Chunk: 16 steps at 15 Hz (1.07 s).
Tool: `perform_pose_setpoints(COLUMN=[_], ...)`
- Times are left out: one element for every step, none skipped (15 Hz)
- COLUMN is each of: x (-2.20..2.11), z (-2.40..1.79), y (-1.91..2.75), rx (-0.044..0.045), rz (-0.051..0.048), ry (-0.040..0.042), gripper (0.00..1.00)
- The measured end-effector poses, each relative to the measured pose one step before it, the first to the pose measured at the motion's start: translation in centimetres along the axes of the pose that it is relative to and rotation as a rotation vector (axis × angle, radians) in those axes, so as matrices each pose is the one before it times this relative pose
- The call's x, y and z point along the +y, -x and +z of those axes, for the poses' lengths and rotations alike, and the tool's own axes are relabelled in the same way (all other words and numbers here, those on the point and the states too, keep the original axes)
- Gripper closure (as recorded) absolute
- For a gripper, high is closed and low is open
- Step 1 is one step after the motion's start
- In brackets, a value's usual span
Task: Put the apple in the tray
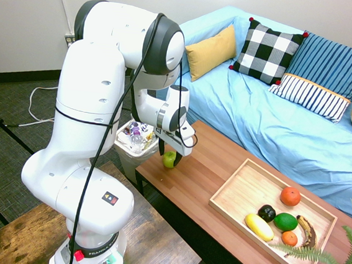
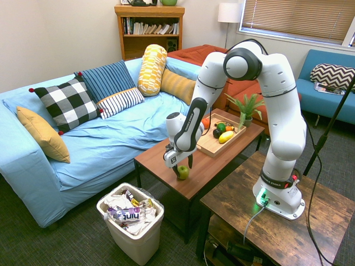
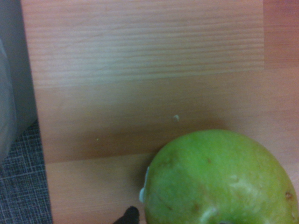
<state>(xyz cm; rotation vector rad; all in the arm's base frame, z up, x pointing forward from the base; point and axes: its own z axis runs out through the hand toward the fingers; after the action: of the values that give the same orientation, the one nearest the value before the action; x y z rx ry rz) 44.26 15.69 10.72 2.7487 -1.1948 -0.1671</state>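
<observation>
Robot arm (image 1: 90,117), white, bent to reach beside the tray (image 1: 245,188). End effector (image 1: 169,158), released, fingers astride the apple (image 1: 169,161), presumably to centre its grip. Apple, on the surface (image 1: 208,151), outside the tray, whose low sides likely stop fruit rolling. Sofa (image 1: 253,105), beyond the tray.

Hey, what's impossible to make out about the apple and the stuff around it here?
- Apple: its lower part is cut off by the wrist view's bottom edge.
- White bin: its lower contents are hidden under wrappers and a bottle in the second exterior view.
- Books: titles too small in the second exterior view.
</observation>
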Motion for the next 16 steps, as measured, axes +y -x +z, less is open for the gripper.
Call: perform_pose_setpoints(x=[-0.234,-0.248,-0.249,-0.292,-0.3,-0.241,-0.121,-0.019,-0.001,0.021,0.028,0.03,-0.009,0.012,0.048,0.021], z=[0.353,0.338,0.313,0.261,0.227,0.116,0.008,-0.021,-0.008,-0.008,-0.014,0.004,-0.025,-0.017,-0.05,-0.314], y=[-0.11,-0.087,-0.058,0.007,0.023,-0.032,-0.05,-0.043,-0.022,-0.089,-0.112,-0.053,0.015,-0.021,-0.121,-0.24], rx=[-0.00132,-0.0012,-0.0003,-0.00078,-0.00181,-0.00049,-0.00011,-0.00009,0.00005,0.00012,0.00021,-0.0005,-0.00079,-0.00139,-0.00309,-0.00171], rz=[0.00084,-0.00008,-0.00102,-0.00098,0.00099,0.00042,0.0011,0.00157,0.0006,0.00155,0.00136,0.00051,-0.00065,-0.00132,-0.00108,0.00059], ry=[0.0025,0.00264,0.00236,0.00112,0.00012,-0.00098,-0.00112,-0.00074,-0.00021,0.00068,0.00057,0.00076,-0.00013,0.00011,0.00016,-0.00191], gripper=[0.0,0.0,1.0,1.0,1.0,1.0,1.0,1.0,1.0,1.0,1.0,1.0,1.0,1.0,1.0,1.0])
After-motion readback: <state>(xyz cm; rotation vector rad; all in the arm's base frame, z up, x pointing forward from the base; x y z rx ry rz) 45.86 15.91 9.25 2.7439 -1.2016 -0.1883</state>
